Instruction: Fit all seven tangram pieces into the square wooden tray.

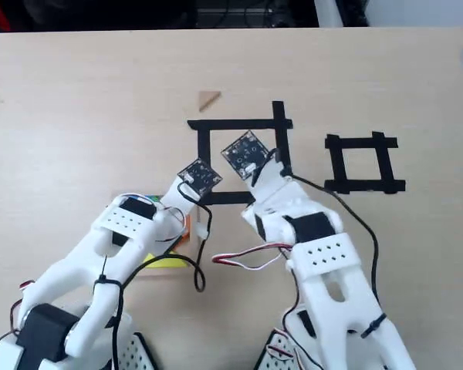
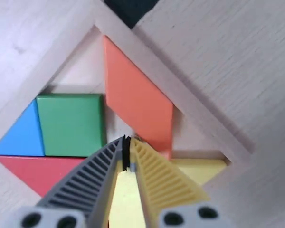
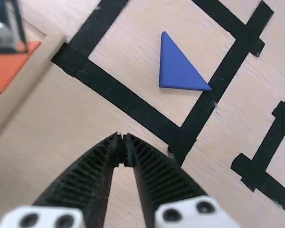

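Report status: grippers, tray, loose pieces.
Left gripper shut above the tray. Right gripper shut, empty. Tray partly filled; blue triangle loose inside taped square.

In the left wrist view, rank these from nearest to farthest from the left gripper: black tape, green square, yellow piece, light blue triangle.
From the left gripper:
1. Yellow piece, directly under the gripper.
2. Green square, just beside it.
3. Light blue triangle, beyond the green square.
4. Black tape, outside the tray, past its corner.

The loose blue triangle (image 3: pixel 178 66) lies open on all sides.
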Robot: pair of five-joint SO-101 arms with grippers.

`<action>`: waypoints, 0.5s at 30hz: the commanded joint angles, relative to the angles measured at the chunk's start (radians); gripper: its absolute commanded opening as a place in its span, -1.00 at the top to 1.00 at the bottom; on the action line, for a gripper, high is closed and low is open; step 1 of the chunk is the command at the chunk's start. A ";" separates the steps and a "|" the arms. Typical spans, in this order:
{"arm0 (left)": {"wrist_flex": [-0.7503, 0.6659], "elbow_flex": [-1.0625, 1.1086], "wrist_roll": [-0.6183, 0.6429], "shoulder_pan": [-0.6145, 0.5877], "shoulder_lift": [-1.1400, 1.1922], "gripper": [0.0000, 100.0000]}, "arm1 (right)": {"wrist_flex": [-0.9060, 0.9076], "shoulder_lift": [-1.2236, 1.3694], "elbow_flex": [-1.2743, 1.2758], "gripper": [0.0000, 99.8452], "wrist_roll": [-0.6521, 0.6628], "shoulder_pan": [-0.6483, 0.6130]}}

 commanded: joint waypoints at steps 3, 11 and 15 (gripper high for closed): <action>-0.012 -0.045 0.012 0.024 0.000 0.94 | 0.000 -0.008 -0.004 0.98 0.000 -0.018; 0.109 -0.102 0.087 -0.012 -0.120 0.94 | -0.014 -0.008 -0.010 0.98 0.002 0.038; 0.107 -0.054 0.087 0.022 -0.196 0.94 | -0.032 -0.008 -0.013 0.98 -0.003 0.095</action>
